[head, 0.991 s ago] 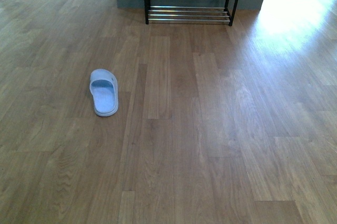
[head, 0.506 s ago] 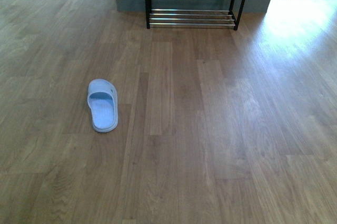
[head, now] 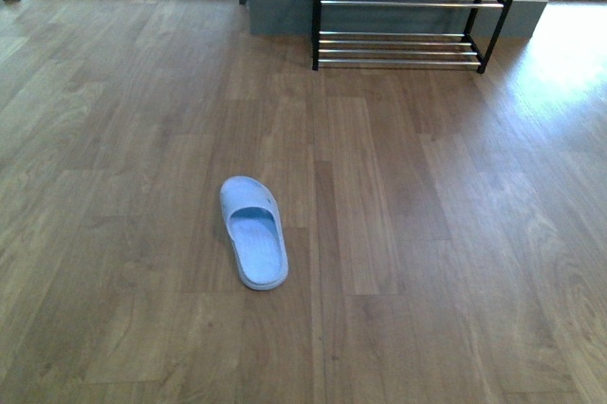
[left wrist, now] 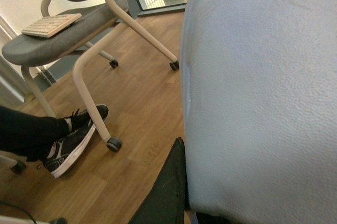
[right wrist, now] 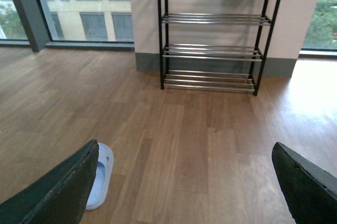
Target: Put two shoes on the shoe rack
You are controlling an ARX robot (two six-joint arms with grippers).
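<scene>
The right pincer (right wrist: 184,146) is wide open and holds nothing. Well ahead of and below its fingers (right wrist: 63,192) a blue slipper (right wrist: 100,181) lies flat on the floor (right wrist: 210,171). Seen from the front, it sits a bit to the robot's left, toe away and heel near, so its long side runs almost straight ahead. The left pincer (left wrist: 171,187) looks full (a second slipper (left wrist: 258,87) fills its view), so I think the free right arm must reach across and down. The rack (head: 408,3) stands far ahead, well apart from the slipper.
</scene>
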